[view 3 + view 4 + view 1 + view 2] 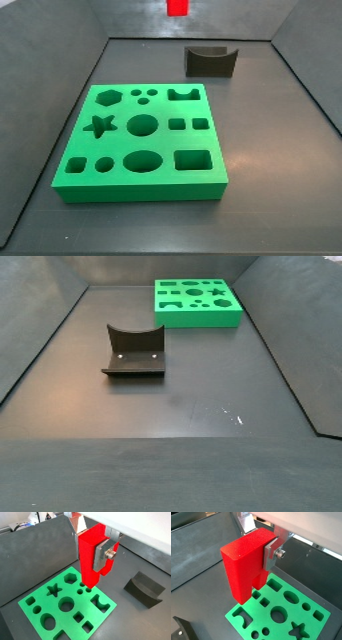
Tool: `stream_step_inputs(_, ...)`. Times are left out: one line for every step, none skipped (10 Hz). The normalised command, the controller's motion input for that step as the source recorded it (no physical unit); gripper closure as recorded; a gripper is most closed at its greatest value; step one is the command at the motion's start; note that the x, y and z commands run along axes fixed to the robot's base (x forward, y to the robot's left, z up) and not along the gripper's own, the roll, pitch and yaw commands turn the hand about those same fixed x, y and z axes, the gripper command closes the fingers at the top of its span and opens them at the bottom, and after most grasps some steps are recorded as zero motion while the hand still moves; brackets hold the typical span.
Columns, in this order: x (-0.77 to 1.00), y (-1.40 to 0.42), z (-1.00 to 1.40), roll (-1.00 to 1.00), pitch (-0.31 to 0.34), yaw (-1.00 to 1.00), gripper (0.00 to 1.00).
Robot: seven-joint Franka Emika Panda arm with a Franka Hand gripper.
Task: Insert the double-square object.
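Note:
The double-square object is a tall bright red block, and it shows in both wrist views. My gripper is shut on its upper part, with a silver finger plate pressed on one side, and it holds the block upright in the air above the green board. The block's lower end hangs over the board's edge near the small round holes. In a side view only the block's red lower end shows, high above the floor beyond the board. The gripper is out of view in both side views.
A dark grey block with a curved notch stands on the dark floor apart from the board, and it also shows in a side view and a wrist view. The green board has several shaped holes. Sloping grey walls surround the floor.

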Motion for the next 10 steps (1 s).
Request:
stream_step_inputs(0.00,0.00,0.00,-0.01,0.000,0.00,1.00)
stream_step_inputs(-0.05,0.00,0.00,0.00,0.000,0.00,1.00)
stream_step_inputs(0.00,0.00,-0.72,0.03,0.000,-1.00,1.00)
stream_step_inputs(0.00,0.00,-0.79,0.01,0.000,-1.00,1.00)
stream_step_inputs(0.00,0.00,-0.81,0.00,0.000,-1.00,1.00)
stream_step_inputs(0.00,0.00,-0.80,0.00,0.000,-1.00,1.00)
stream_step_inputs(0.00,0.00,-0.77,0.00,-0.006,-1.00,1.00)
stream_step_inputs(0.00,0.00,-0.74,0.00,-0.019,-1.00,1.00)
stream_step_inputs(0.00,0.00,-0.74,0.00,-0.017,-1.00,1.00)
stream_step_inputs(0.00,0.00,-0.74,0.00,-0.017,-1.00,1.00)
